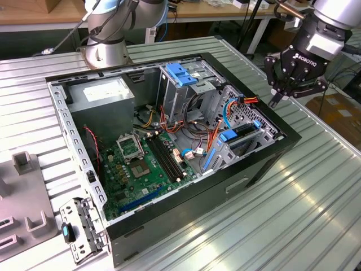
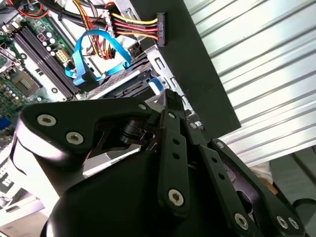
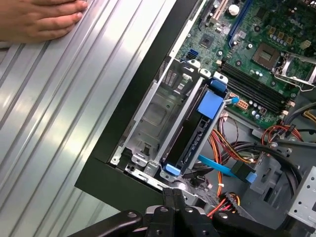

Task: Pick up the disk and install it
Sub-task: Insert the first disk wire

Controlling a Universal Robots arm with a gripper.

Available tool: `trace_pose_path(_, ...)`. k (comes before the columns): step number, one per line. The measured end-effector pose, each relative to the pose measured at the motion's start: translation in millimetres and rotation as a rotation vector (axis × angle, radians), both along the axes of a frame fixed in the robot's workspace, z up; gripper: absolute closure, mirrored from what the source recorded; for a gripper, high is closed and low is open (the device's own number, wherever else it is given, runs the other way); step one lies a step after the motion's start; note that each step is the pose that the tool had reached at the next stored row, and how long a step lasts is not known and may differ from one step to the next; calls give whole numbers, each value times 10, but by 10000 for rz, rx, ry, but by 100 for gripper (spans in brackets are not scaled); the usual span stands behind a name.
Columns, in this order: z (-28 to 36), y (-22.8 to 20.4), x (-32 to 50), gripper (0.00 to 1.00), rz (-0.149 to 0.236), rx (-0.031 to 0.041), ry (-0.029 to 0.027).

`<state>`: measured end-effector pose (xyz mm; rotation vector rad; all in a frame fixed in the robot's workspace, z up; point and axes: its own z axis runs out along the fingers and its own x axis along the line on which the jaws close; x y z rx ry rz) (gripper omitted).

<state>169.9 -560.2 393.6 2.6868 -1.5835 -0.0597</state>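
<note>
The disk [image 1: 243, 131] stands on edge in the metal drive cage [image 1: 254, 121] at the exterior view's right end of the open computer case. Its blue rails and blue tab show in both wrist views, disk [image 3: 195, 133] and disk [image 2: 123, 83]. My gripper [image 1: 276, 100] hovers above and just outside that end of the case, over the black case wall [image 1: 282, 141]. Its fingers are shut together with nothing between them, as the gripper [image 3: 173, 193] and gripper [image 2: 170, 98] show in both wrist views. A short gap separates the fingertips from the disk.
A person's hand [image 3: 39, 19] rests on the ribbed metal table [image 1: 316, 192] beside the case. Inside are the motherboard [image 1: 141, 161], a grey power-supply box [image 1: 104, 93], a blue latch [image 1: 179, 73] and loose cables [image 1: 214, 135]. A bracket [image 1: 84, 226] lies at the exterior view's left.
</note>
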Motion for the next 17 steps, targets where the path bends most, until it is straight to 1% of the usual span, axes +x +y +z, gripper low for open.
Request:
trace_pose_path(4, -2, 27, 43, 89, 197, -1, 0)
trace_pose_path(9, -2, 29, 44, 89, 230, -2, 0)
trace_pose_path(11, -3, 29, 44, 89, 363, -1, -1)
trace_pose_path(12, -4, 29, 45, 89, 465, 0, 0)
trace_pose_path(14, -8, 29, 45, 89, 838, -1, 0)
trace_pose_path(15, -10, 29, 46, 89, 1121, -1, 0)
trace_pose_path(17, -11, 29, 46, 89, 1479, -2, 0)
